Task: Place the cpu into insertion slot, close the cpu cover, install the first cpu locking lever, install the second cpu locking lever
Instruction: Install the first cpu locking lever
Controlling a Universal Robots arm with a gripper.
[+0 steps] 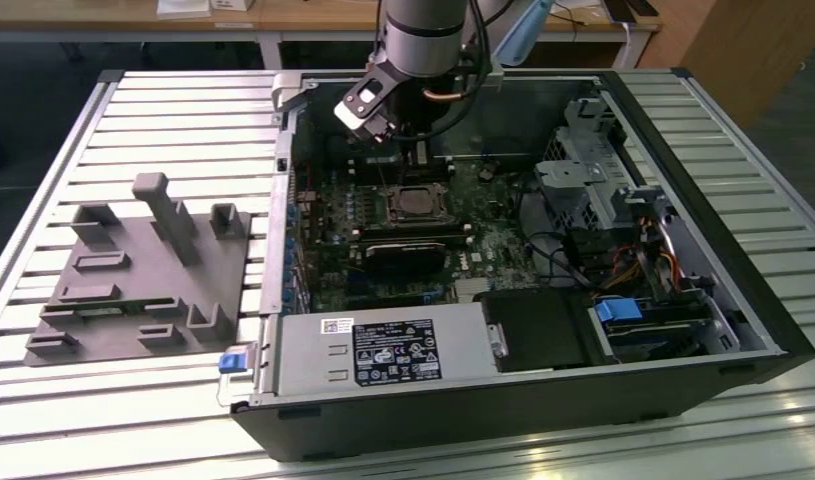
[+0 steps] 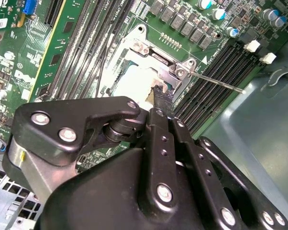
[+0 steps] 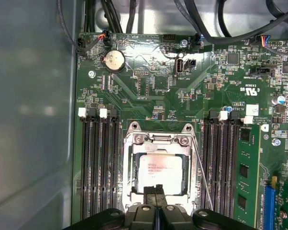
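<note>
The cpu [image 3: 161, 171], a flat square with a pale silvery face, is seated level in the insertion slot [image 3: 127, 158], between black memory slots [image 3: 100, 163] on the green board [image 3: 149, 76]. The cpu cover [image 3: 159, 149], a thin silvery frame, is laid flat around it. One thin wire locking lever [image 2: 216, 80] is seen slanting out from the slot's corner.

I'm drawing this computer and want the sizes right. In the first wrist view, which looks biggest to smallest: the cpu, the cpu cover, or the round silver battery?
1. The cpu cover: its frame reaches all round the chip.
2. The cpu: it fits inside the cover's window.
3. The round silver battery: plainly the smallest.
</note>
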